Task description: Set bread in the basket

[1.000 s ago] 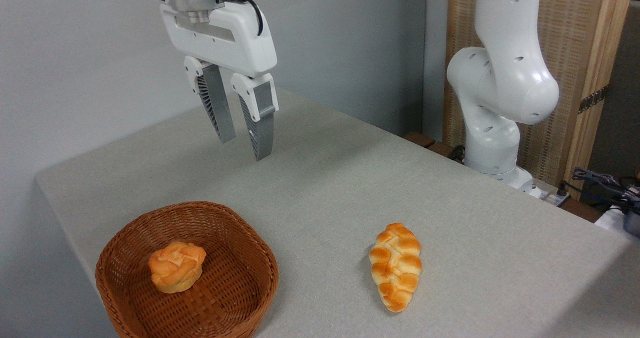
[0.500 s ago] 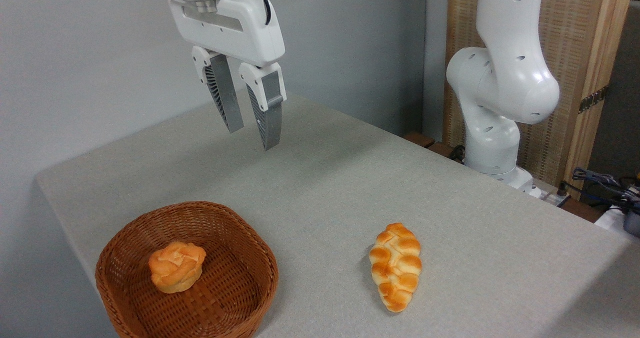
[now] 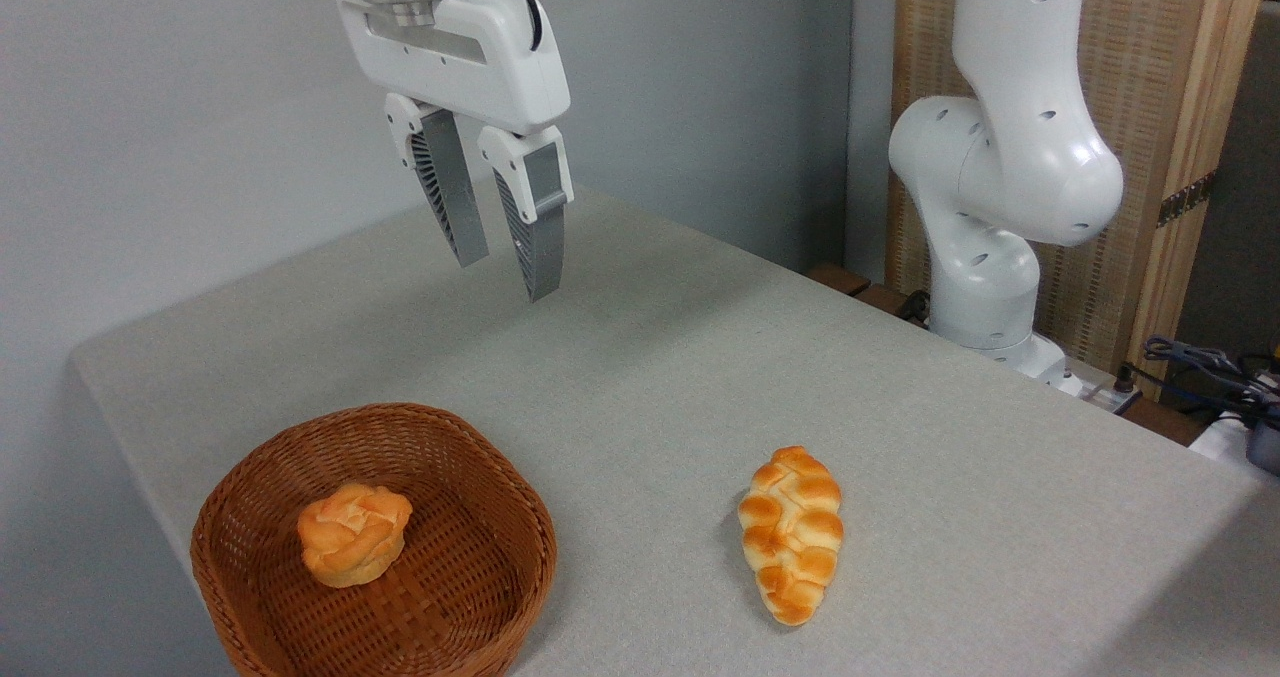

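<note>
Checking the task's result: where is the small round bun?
The bun sits inside the wicker basket at lower left, well left of the braided loaf.

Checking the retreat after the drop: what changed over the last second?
The gripper, open and empty, rose and shifted slightly right, away from the basket; nearly all of that came in the first half second. The arm's elbow also turned a little. Nothing was gripped or released. The bread lies in the basket and the braided loaf on the table, both unmoved.
</note>
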You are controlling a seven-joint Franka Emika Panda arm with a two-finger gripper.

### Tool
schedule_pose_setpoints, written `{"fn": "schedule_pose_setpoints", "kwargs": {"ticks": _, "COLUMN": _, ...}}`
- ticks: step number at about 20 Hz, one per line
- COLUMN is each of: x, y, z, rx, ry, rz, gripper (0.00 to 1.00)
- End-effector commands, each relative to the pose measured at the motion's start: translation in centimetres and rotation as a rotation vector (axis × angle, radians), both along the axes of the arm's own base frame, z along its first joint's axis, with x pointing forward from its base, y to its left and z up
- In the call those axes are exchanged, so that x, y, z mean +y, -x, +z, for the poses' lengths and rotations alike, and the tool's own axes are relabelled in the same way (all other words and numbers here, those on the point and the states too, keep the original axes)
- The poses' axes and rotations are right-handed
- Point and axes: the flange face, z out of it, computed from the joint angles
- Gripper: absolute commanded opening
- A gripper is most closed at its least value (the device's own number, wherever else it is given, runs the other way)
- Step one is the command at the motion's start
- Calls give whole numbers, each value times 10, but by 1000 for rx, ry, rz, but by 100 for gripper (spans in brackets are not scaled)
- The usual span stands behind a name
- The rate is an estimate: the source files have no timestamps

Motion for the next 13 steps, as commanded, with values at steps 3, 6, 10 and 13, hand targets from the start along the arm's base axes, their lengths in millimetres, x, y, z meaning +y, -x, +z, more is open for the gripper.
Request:
{"fn": "schedule_pose_setpoints", "kwargs": {"ticks": 3, "x": 2, "y": 8, "z": 3, "rx": 10, "ry": 1, "rz": 1, "gripper": 100}}
{"fn": "schedule_pose_setpoints", "kwargs": {"ticks": 6, "x": 4, "y": 9, "z": 4, "rx": 9, "ry": 1, "rz": 2, "gripper": 100}}
{"fn": "schedule_pose_setpoints", "kwargs": {"ticks": 10, "x": 6, "y": 7, "z": 1, "rx": 12, "ry": 0, "rz": 4, "gripper": 100}}
{"fn": "schedule_pose_setpoints", "kwargs": {"ticks": 13, "x": 6, "y": 7, "z": 1, "rx": 13, "ry": -2, "rz": 4, "gripper": 100}}
